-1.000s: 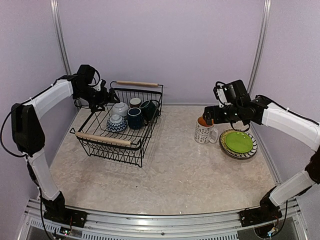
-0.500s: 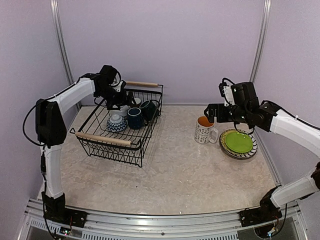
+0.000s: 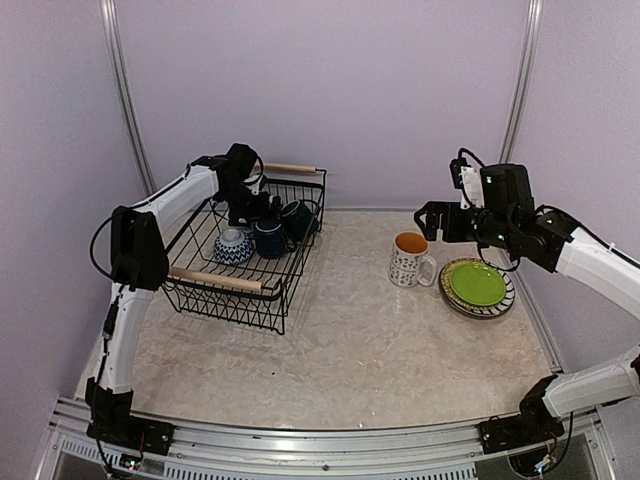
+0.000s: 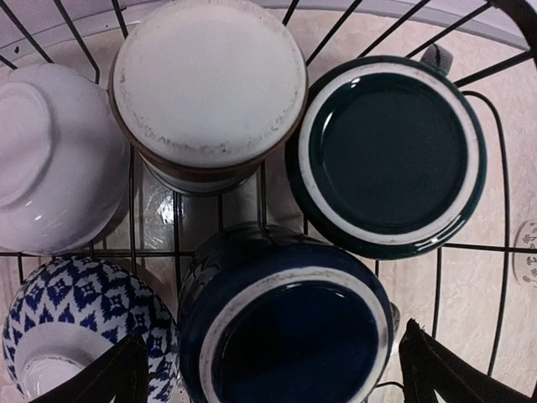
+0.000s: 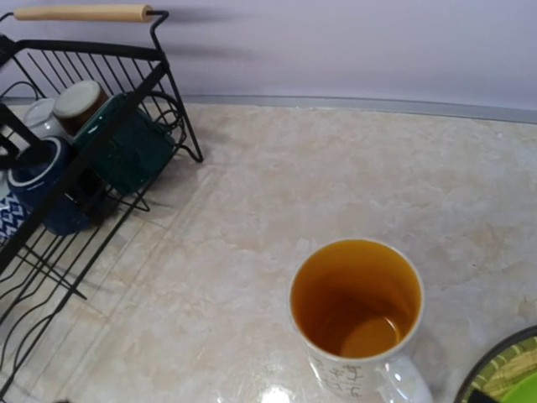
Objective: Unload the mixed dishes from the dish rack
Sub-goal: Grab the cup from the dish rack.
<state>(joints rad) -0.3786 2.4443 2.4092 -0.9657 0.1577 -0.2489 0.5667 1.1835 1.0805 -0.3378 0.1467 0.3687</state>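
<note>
The left end effector (image 4: 281, 374) is held wide open directly over the navy mug (image 4: 289, 332), which sits in the dish rack (image 3: 238, 303) close beside a teal mug (image 4: 386, 155) and a blue-patterned bowl (image 4: 71, 315). The fingers are best lowered astride the navy mug's body, clear of both neighbours and the wires, before being closed. The right end effector (image 3: 432, 218), likewise open and empty, is poised above the patterned mug (image 3: 408, 262) on the desk (image 3: 340, 350).
</note>
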